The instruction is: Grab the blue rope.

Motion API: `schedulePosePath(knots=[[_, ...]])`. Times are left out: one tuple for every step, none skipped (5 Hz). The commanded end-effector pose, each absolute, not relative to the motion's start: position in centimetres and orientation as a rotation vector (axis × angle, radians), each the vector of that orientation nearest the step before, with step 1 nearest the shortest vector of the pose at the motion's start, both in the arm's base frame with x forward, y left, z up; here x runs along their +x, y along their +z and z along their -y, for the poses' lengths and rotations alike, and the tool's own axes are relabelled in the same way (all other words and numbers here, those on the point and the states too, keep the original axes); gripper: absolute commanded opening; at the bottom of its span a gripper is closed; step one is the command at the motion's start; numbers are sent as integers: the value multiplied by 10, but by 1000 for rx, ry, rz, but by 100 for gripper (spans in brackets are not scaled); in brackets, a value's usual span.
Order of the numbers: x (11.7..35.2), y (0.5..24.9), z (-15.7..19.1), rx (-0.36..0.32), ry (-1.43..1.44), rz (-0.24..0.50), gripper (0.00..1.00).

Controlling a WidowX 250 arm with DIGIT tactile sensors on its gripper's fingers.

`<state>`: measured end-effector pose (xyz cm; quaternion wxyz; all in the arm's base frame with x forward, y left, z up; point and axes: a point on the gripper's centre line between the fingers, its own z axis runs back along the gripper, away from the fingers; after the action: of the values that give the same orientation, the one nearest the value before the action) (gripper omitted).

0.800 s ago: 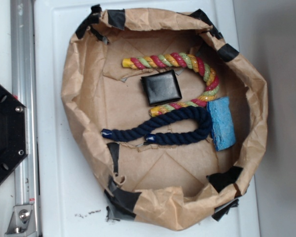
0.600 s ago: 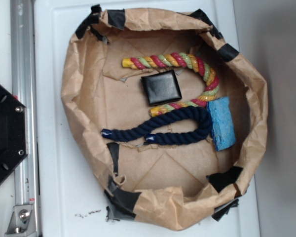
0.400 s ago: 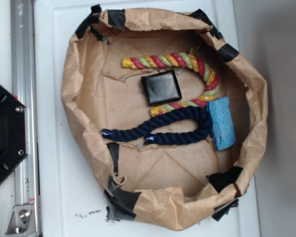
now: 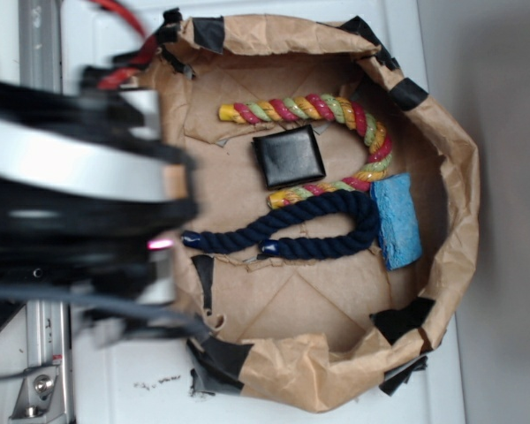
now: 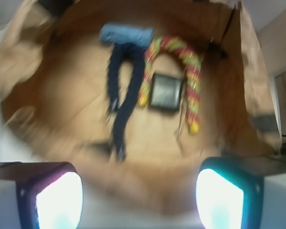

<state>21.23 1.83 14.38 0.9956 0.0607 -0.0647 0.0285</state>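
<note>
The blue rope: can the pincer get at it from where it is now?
Probably yes. The blue rope lies uncovered on the paper basket's floor; nothing lies over it. The pincer looks open, well apart from the rope.

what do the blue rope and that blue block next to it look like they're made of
Blue rope: twisted fibre cord, probably cotton or synthetic, matte navy strands; its ends shine, as if sealed or dipped. Blue block: likely a sponge, with a rough, porous-looking light blue face. The wrist view is too blurred to add detail.
</note>
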Motion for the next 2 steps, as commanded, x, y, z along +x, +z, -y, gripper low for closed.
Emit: schedulePosePath(knots=[[296,65,-36,141,22,78,100],[308,53,-31,76,-3,81,100]])
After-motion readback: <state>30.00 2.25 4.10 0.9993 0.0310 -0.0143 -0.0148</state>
